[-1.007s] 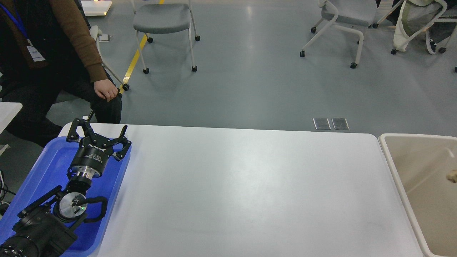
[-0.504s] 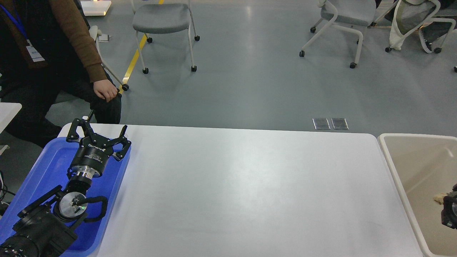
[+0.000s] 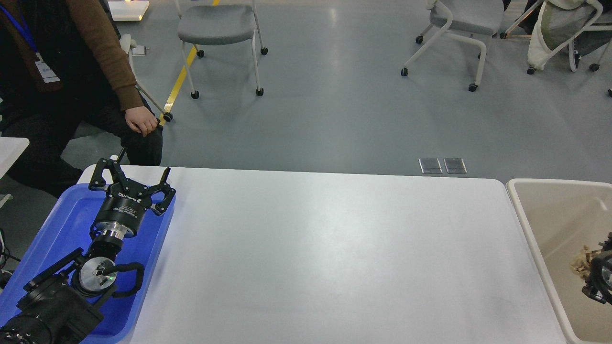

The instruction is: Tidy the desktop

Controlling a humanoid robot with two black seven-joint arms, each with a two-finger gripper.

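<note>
Large smooth white rectangular desktop (image 3: pixel 334 258) across centre, left black two-finger gripper (image 3: pixel 132 178) at 9 o'clock over blue plastic tray (image 3: pixel 57 224), jaws spread, right gripper (image 3: pixel 600 277) at 3 o'clock edge inside beige bin (image 3: pixel 550 215), jaw state indiscernible.

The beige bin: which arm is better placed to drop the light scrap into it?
Right. The right gripper is already over the beige bin with the light scrap at its tip. The left gripper hovers open over the blue tray, across the desktop.
</note>
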